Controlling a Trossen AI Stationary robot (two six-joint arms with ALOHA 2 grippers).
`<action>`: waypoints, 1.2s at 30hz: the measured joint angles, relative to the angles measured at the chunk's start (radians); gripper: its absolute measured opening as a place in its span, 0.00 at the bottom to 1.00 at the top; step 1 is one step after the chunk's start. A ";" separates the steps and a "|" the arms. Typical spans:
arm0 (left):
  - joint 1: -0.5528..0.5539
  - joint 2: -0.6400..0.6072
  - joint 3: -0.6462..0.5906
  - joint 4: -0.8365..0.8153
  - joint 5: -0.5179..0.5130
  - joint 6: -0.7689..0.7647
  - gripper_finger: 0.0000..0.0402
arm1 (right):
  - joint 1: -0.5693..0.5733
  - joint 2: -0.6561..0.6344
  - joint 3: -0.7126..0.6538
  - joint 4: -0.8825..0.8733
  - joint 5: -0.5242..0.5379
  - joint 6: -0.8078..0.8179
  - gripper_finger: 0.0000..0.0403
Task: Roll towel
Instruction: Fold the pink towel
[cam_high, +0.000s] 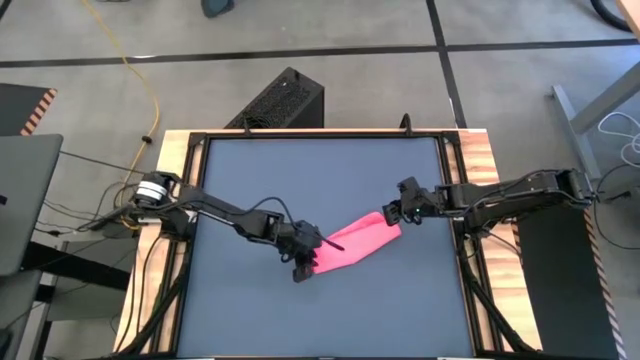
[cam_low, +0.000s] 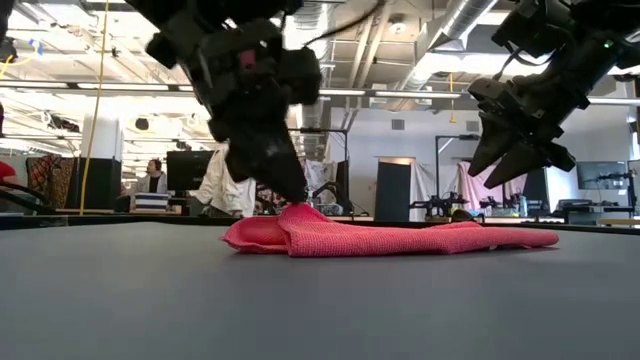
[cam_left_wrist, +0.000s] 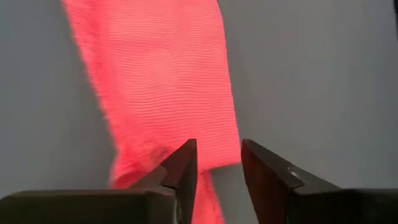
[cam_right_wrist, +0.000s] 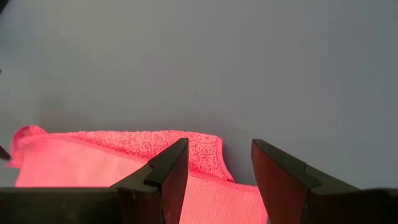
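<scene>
Towel (cam_high: 358, 243) folded into strip mid-table. L gripper (cam_high: 303, 262) at near-left end, jaws part-open, grip unclear. R gripper (cam_high: 393, 213) wide, empty, hovering far-right end. Judgement: re-pinch edge squarely, roll evenly.

The dark grey counter (cam_high: 250, 320) has a wooden edge. A black box (cam_high: 280, 100) sits on the floor behind it. A yellow cable (cam_high: 150, 90) lies nearby. A person (cam_low: 153, 178) sits far back.

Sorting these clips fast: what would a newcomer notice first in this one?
The bright pink towel, folded into a long strip lying slantwise in the middle of the dark table. The left hand sits low at the strip's near end, fingers apart, while the right hand hovers open above its far end.
</scene>
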 joint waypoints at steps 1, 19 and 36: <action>0.000 0.012 0.013 -0.001 0.002 0.008 0.32 | 0.000 0.000 0.000 -0.003 0.000 0.001 0.50; 0.004 0.012 0.121 -0.286 -0.195 0.089 0.37 | 0.001 0.000 0.000 -0.032 -0.004 0.001 0.50; 0.003 0.059 0.120 -0.233 -0.128 0.024 0.37 | 0.001 0.000 0.000 -0.031 -0.003 0.001 0.50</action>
